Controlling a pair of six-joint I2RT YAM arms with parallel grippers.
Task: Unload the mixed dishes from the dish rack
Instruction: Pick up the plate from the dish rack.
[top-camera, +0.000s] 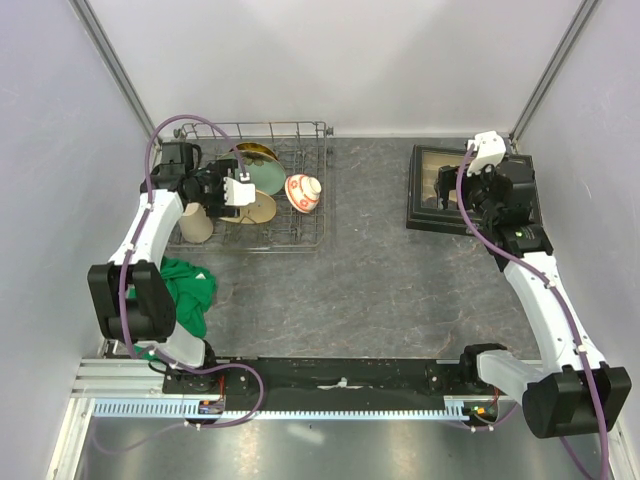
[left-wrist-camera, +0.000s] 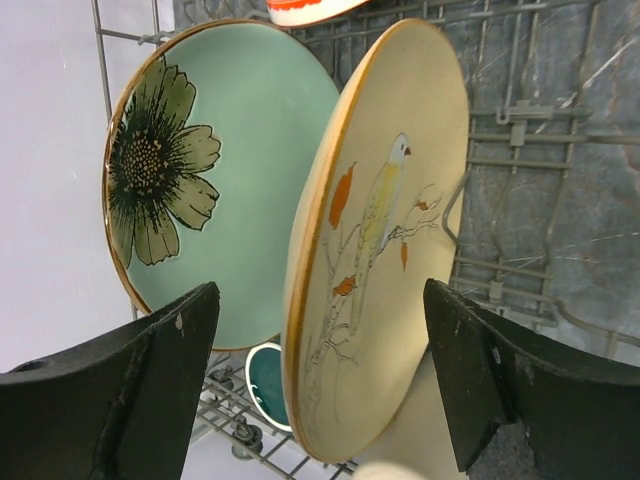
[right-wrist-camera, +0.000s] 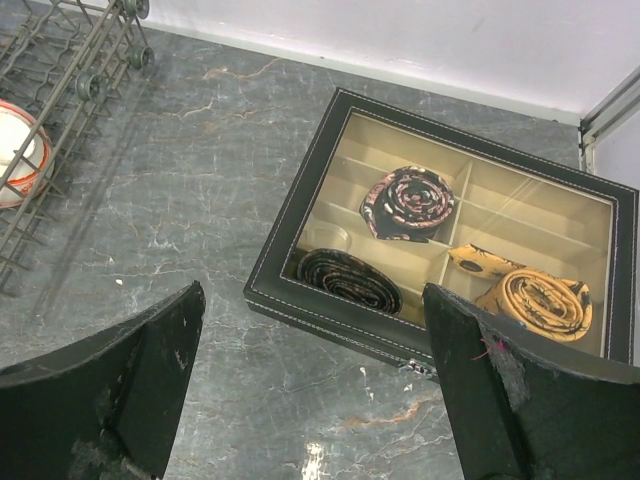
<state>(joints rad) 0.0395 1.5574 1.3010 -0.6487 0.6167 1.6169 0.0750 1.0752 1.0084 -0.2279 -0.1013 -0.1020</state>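
Observation:
The grey wire dish rack (top-camera: 300, 235) stands at the back left. In it are a pale green flower plate (left-wrist-camera: 230, 150), a cream bird plate (left-wrist-camera: 380, 230), a yellow-gold dish (top-camera: 255, 152), a beige cup (top-camera: 196, 224), a red-and-white bowl (top-camera: 303, 191) and a dark green mug (left-wrist-camera: 268, 385) low behind the plates. My left gripper (left-wrist-camera: 320, 290) is open, its jaws either side of the cream plate's lower edge without touching it. My right gripper (right-wrist-camera: 312, 290) is open and empty above the left side of the dark-framed box.
A dark-framed box (right-wrist-camera: 330, 300) holding rolled ties sits at the back right. A green cloth (top-camera: 185, 290) lies by the left arm's base. Walls enclose the left, back and right sides. The rack's corner (right-wrist-camera: 60, 70) shows in the right wrist view.

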